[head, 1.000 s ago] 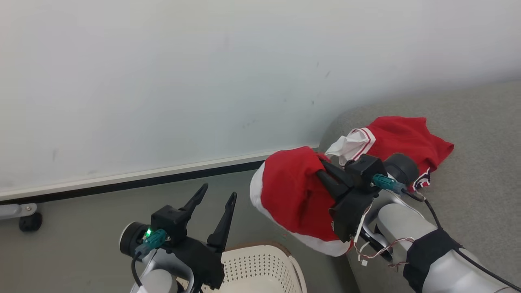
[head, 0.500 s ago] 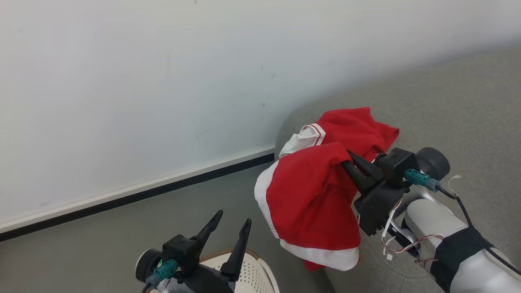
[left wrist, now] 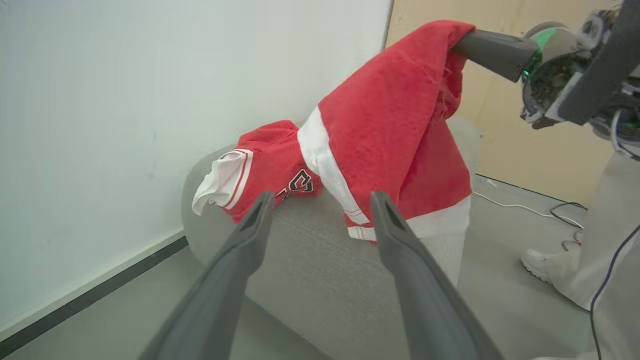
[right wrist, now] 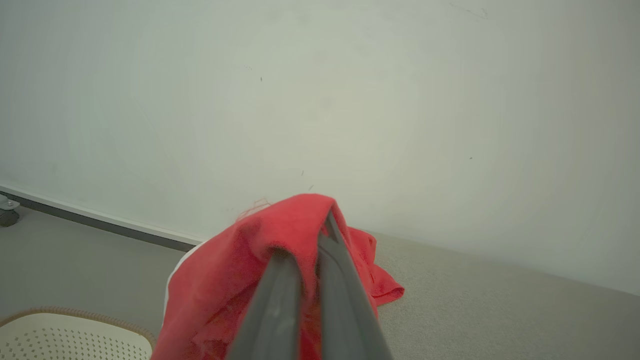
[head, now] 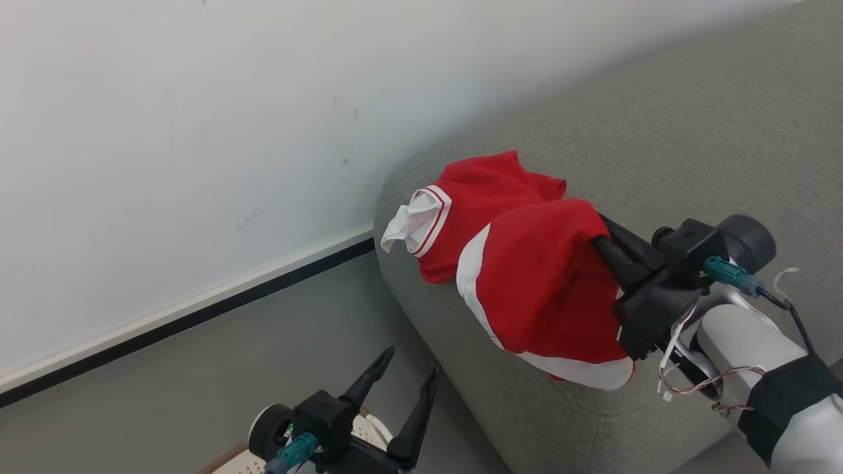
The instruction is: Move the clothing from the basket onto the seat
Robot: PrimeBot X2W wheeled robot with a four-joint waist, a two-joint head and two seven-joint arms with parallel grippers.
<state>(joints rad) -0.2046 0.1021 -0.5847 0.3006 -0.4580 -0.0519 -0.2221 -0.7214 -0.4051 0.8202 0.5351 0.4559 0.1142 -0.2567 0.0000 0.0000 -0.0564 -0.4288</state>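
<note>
Right pincer (head: pixel 596 229) clamps a red garment (head: pixel 540 289) — over the seat (head: pixel 658 131).

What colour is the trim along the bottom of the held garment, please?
White trim on a red garment; best in the left wrist view.

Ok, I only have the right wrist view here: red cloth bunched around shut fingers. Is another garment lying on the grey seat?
Observer: Yes, a red sports garment with navy letters and a red-striped white cuff lies crumpled on the large grey fabric seat, near its rounded corner.
Operator: And the piece I'm holding?
Observer: That red garment with white trim hangs from the fingers of the right gripper, its white hem low by the seat's edge.
Operator: Left arm?
Observer: The left gripper is open and empty, low beside the seat.
</note>
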